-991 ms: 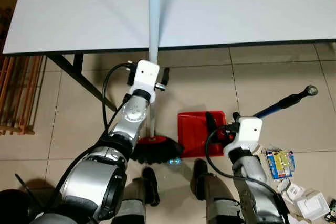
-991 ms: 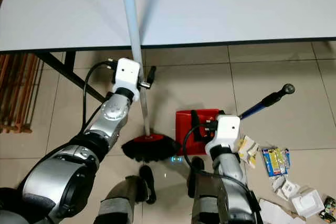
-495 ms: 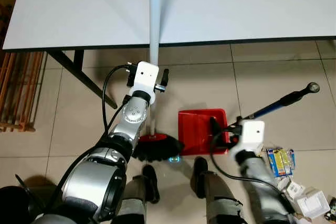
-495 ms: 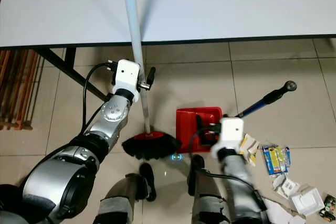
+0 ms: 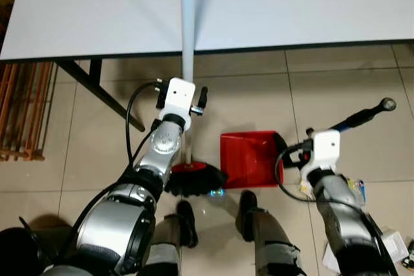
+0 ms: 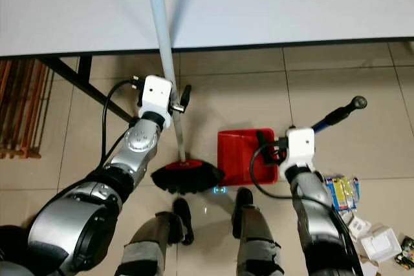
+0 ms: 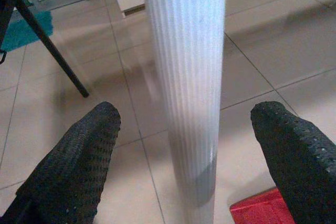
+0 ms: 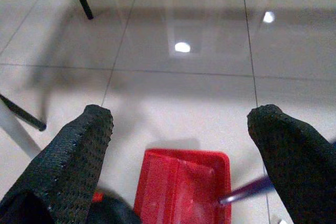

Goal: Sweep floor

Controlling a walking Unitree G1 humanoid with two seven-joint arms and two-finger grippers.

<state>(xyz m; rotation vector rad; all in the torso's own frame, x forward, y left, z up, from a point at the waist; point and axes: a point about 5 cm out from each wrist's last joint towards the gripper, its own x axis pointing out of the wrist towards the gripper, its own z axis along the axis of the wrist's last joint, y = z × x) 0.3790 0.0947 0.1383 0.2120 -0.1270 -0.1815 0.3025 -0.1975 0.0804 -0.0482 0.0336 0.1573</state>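
Right gripper (image 8: 178, 145) shifted rightward — broom (image 5: 187, 63) upright.

The broom head (image 5: 192, 180) sits on the floor just left of the dustpan (image 5: 249, 158), both before the table (image 5: 272, 4). Scattered packets (image 6: 341, 193) lie right of the dustpan; a rack (image 5: 19, 114) stands far left.

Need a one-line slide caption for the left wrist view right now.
Left end effector open around the ribbed pale broom handle, red dustpan corner on the tiled floor below.
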